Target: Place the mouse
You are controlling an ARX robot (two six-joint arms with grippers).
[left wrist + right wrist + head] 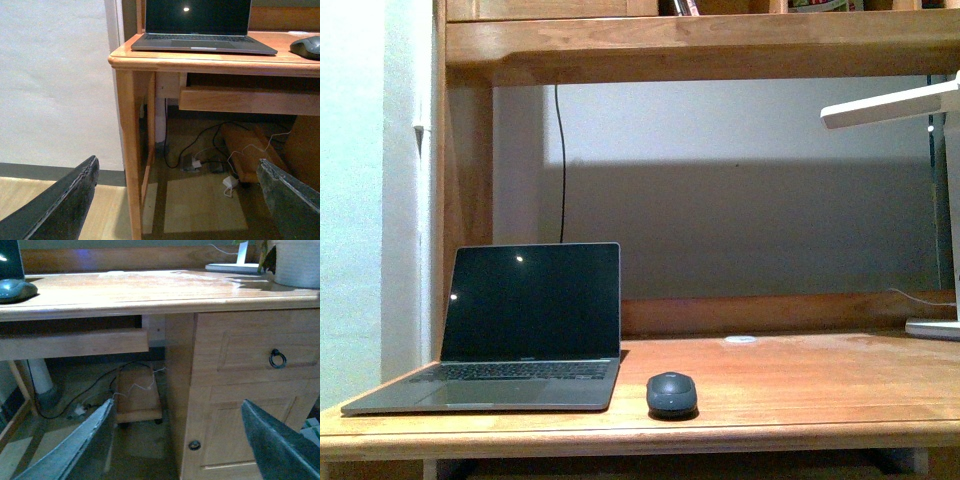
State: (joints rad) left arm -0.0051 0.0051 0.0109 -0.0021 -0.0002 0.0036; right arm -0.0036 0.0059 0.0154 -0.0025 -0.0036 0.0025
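Note:
The dark grey mouse sits on the wooden desk just right of the open laptop, near the front edge. It also shows in the left wrist view and in the right wrist view. Neither arm shows in the front view. My left gripper is open and empty, low in front of the desk's left leg. My right gripper is open and empty, low in front of the desk's drawer cabinet. Both are well below the desktop and apart from the mouse.
A small flat white disc lies at the back of the desk. A white lamp stands at the right, with its base on the desk. A shelf hangs overhead. Cables and a wheeled board lie under the desk.

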